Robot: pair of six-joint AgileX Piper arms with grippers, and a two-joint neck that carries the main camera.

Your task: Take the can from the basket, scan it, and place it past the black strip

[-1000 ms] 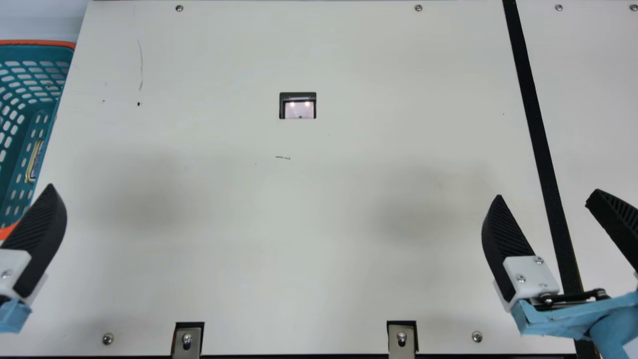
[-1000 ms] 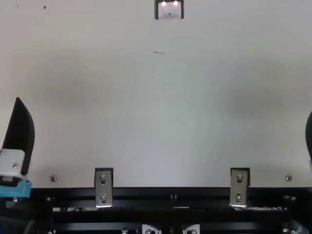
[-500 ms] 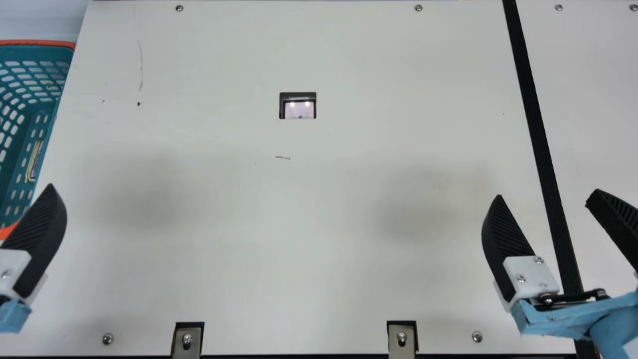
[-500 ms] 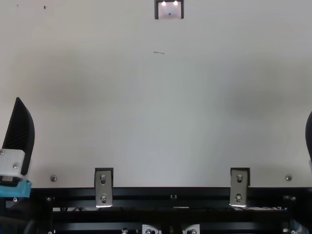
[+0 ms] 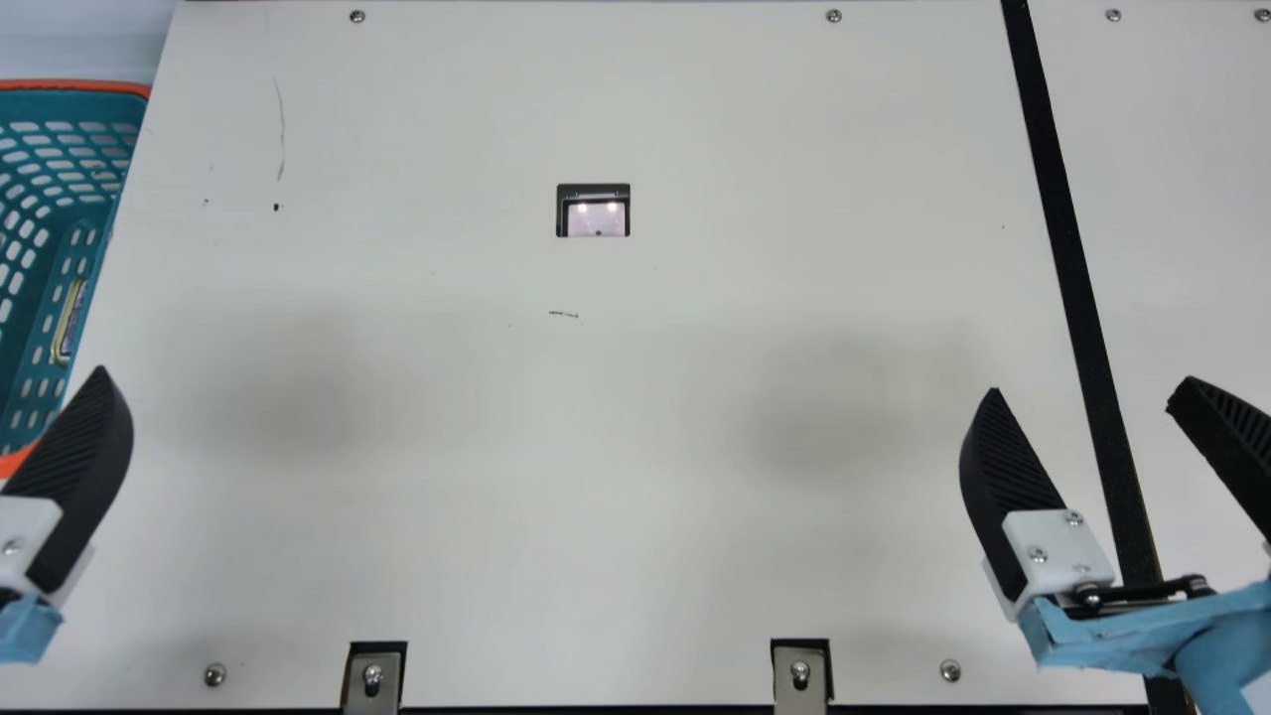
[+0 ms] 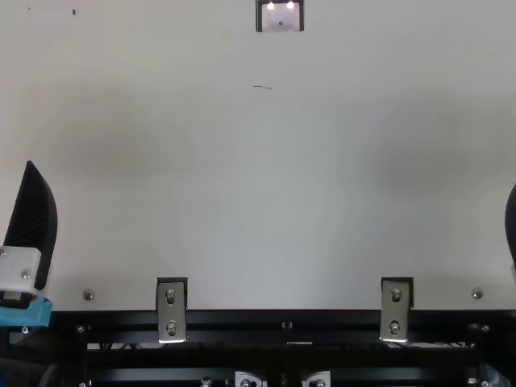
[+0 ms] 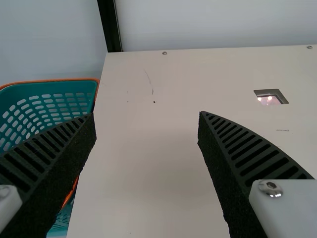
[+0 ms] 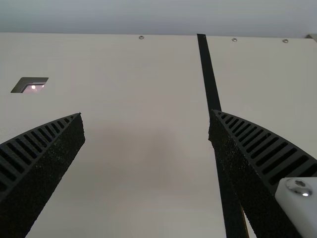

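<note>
- While the left gripper (image 5: 71, 467) hangs in front of the near corner of the basket (image 5: 74, 86) as the main view has it, its own wrist view shows the fingers spread wide, nothing between them.
- The right gripper (image 5: 1082, 395) is wide open too and empty, its fingertips apart to either side of the black strip (image 5: 1053, 179) in the main view; I can't tell how high above the bench (image 5: 596, 497) it is.
- The can (image 5: 68, 323), or what I take for it, is inside the basket, low down by the wall nearest the bench; I can make out just a gold edge and a sliver of purple.
- The basket itself, teal with an orange rim, sits beside the bench's left edge.
- Set into the bench, between the basket and the strip, is the scanner window (image 5: 596, 218), two small lights glowing in it.
- Two metal brackets (image 5: 373, 685) are at the bench's near edge.
</note>
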